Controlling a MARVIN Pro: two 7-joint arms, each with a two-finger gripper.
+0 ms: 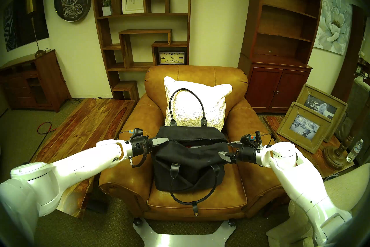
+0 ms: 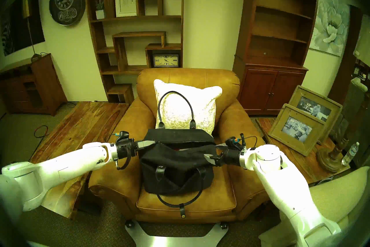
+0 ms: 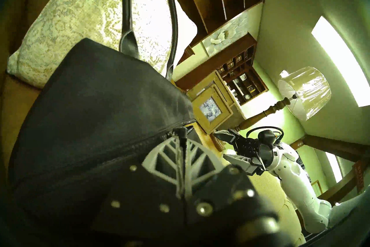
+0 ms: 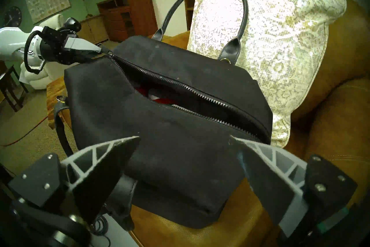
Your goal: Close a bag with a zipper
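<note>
Bag: a boxy black fabric bag (image 1: 190, 162) sits on the seat of a tan leather armchair (image 1: 236, 184), in front of a cream patterned pillow (image 1: 197, 103).
Handles: the rear handle (image 1: 186, 100) stands up in a loop against the pillow; the front handle (image 1: 192, 190) hangs down over the bag's front onto the seat.
Zipper: the zipper (image 4: 180, 88) runs along the bag's top and gapes open over most of its length, with something red showing inside; its two rows of teeth meet only at the bag's left end.
Left pincer: the left pincer (image 1: 165, 140) is level at the bag's left end, its fingers pressed together on the small zipper pull (image 3: 41, 134), as the left wrist view shows.
Right pincer: the right pincer (image 1: 226, 149) has its fingers spread wide, one near the right end of the zipper, the other lower by the bag's right side; it holds nothing, and I cannot tell whether either finger touches the fabric.
Surroundings: wooden shelves (image 1: 144, 20) stand behind the chair.
</note>
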